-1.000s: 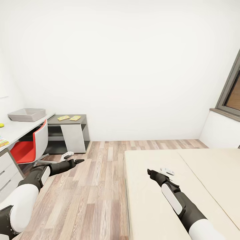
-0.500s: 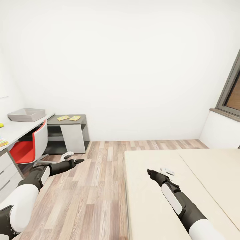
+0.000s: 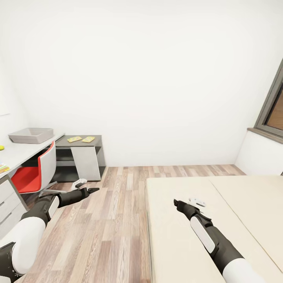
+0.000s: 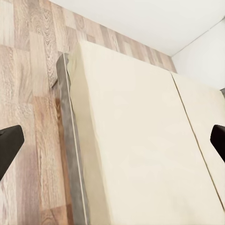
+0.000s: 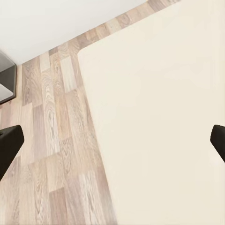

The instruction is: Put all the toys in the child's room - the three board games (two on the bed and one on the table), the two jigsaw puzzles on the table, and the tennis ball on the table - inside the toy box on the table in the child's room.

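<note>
The robot faces a white-walled corner of the room, both arms held out low and empty. The left end effector (image 3: 91,190) hangs over the wood plank floor (image 3: 114,220), its fingers spread wide apart; the right end effector (image 3: 177,203) hangs over the plain beige mattress of the bed (image 3: 236,204), likewise spread and released. At far left, the shallow light grey toy box (image 3: 30,135) sits on the pale grey counter (image 3: 19,151), with the small yellow-green tennis ball (image 3: 1,147) nearer on the same top. Two flat yellowish jigsaw panels (image 3: 81,139) lie on the lower dark grey cabinet top (image 3: 96,141). A red-seated chair (image 3: 33,175) stands beside the counter.
</note>
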Available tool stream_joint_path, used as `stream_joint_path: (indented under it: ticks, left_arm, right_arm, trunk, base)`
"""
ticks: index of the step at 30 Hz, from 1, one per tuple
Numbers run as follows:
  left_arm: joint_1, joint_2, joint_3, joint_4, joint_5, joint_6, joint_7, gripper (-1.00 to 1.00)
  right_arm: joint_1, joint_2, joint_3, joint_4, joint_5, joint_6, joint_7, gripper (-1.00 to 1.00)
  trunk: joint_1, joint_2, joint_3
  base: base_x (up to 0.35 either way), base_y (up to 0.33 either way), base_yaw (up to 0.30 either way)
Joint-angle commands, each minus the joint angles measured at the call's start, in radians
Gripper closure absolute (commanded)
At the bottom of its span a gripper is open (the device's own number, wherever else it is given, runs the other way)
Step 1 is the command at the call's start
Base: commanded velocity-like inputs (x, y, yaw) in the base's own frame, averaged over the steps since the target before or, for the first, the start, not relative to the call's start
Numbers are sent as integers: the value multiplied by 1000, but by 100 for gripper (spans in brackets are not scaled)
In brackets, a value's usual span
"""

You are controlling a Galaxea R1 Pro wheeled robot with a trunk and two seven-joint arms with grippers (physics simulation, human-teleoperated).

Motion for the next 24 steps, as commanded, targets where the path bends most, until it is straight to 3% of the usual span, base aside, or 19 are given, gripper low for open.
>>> stream_joint_path:
  ticks: [1, 24]
  left_arm:
    - [-1, -1, 8, -1, -10, 7, -7, -100]
    - [-1, -2, 8, -1, -10, 8, -4, -100]
  right_arm:
    - [-1, -1, 4, -2, -7, 2, -9, -100]
    - [-2, -1, 4, -2, -7, 2, -9, -100]
  trunk:
    - [1, -2, -2]
    - [1, -2, -2]
  base:
    - [0, 0, 0]
    - [0, 0, 0]
